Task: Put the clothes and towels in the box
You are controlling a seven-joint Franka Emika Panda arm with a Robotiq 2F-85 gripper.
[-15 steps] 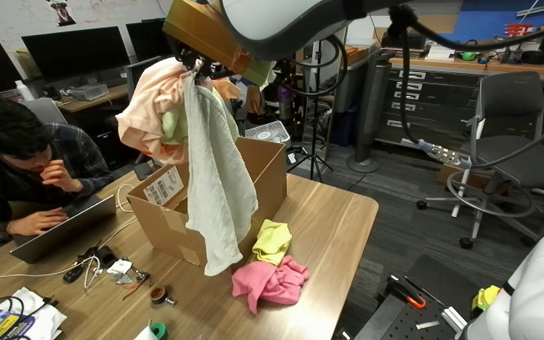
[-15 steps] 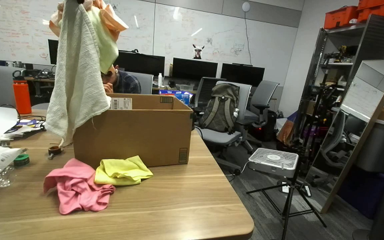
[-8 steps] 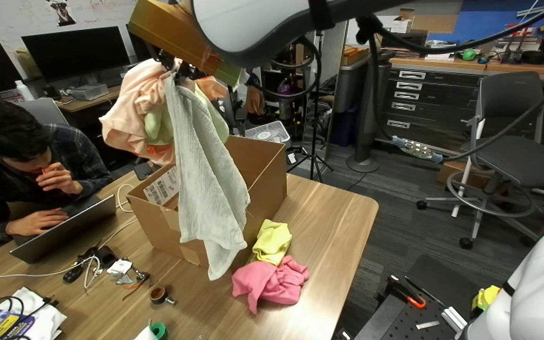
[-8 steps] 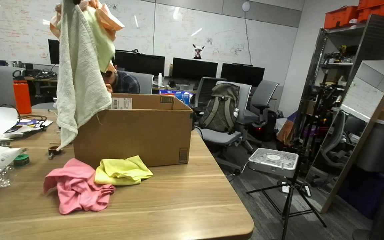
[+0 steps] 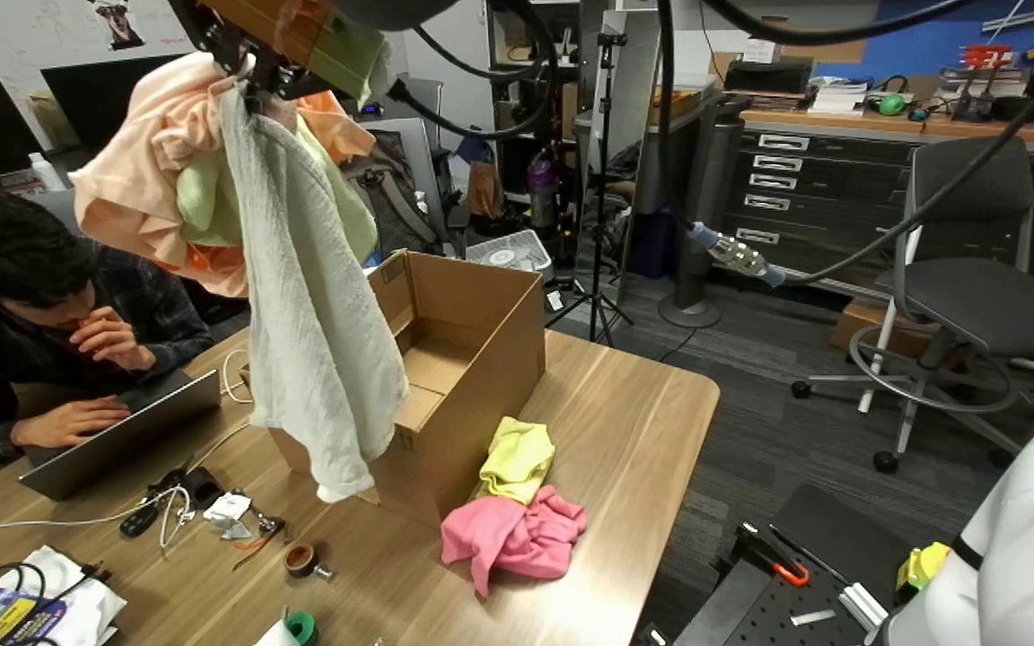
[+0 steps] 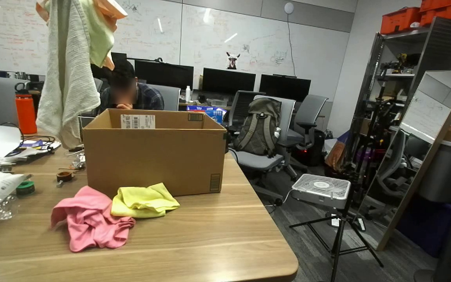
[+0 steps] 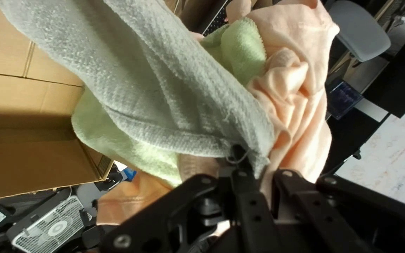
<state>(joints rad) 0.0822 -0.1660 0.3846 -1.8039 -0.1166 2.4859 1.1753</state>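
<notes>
- My claw (image 7: 258, 167): clamped on the gathered top of a bundle of cloths (image 5: 239, 179), which I hold suspended in the air.
- Box (image 6: 155, 160): brown cardboard, open at the top, upright on the bench (image 6: 210, 243); a white label (image 6: 137, 121) is seen on an inner wall.
- Grey-green cloth (image 6: 67, 78): the longest member of the bundle, hanging straight down from my claw; in an exterior view its lower tip appears beside one end of the box, lower than the rim. Whether cloth and box touch, I cannot tell.
- Peach cloth (image 5: 158, 135): bunched in deep folds at the side of the grey-green cloth, also hanging from my claw.
- Light green fabric (image 7: 244, 49): visible on both sides of the grey-green cloth in the wrist view; whether one piece or two, I cannot tell.
- Bright pink cloth (image 6: 92, 223) and yellow cloth (image 6: 143, 201): rumpled on the bench in both exterior views, touching each other; the yellow one lies just beside the wall of the box.
- Tape roll (image 6: 64, 178): brown, on the bench near the box.
- Person (image 5: 162, 296): seated at a laptop (image 5: 131, 437) on the bench, head bent down toward it.
</notes>
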